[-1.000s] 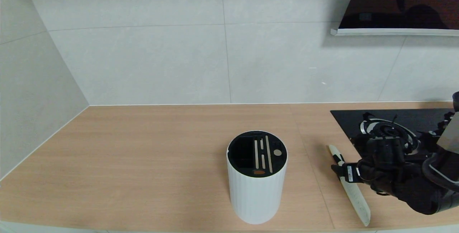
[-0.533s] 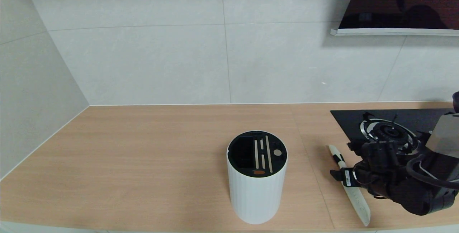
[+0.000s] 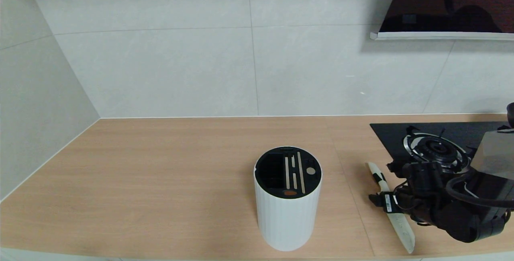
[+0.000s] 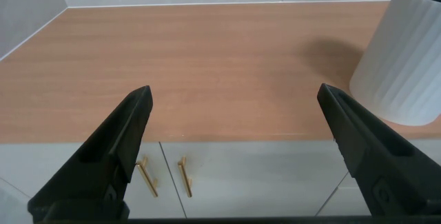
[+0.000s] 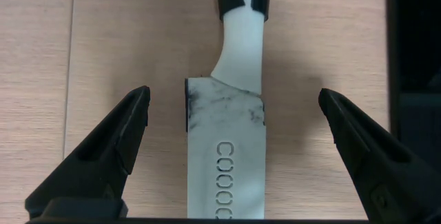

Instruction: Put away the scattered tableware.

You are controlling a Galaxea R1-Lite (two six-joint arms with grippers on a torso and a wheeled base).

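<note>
A white knife (image 3: 393, 209) with a marbled blade and a black band on its handle lies flat on the wooden counter (image 3: 160, 180), right of a white ribbed knife holder (image 3: 287, 213) with a black slotted top. My right gripper (image 3: 387, 202) hangs low over the knife's middle. In the right wrist view that gripper (image 5: 234, 155) is open, its fingers (image 5: 96, 162) standing on either side of the knife (image 5: 231, 134) where blade meets handle, apart from it. My left gripper (image 4: 238, 155) is open, low at the counter's front edge, with the holder (image 4: 403, 52) off to one side.
A black gas hob (image 3: 437, 144) with a burner sits at the right, close behind my right arm. A range hood (image 3: 445, 8) hangs on the tiled wall above it. Cabinet doors with gold handles (image 4: 165, 176) show below the counter's front edge.
My right gripper has come down and drawn slightly toward the front edge over the knife. The knife and the holder have not moved.
</note>
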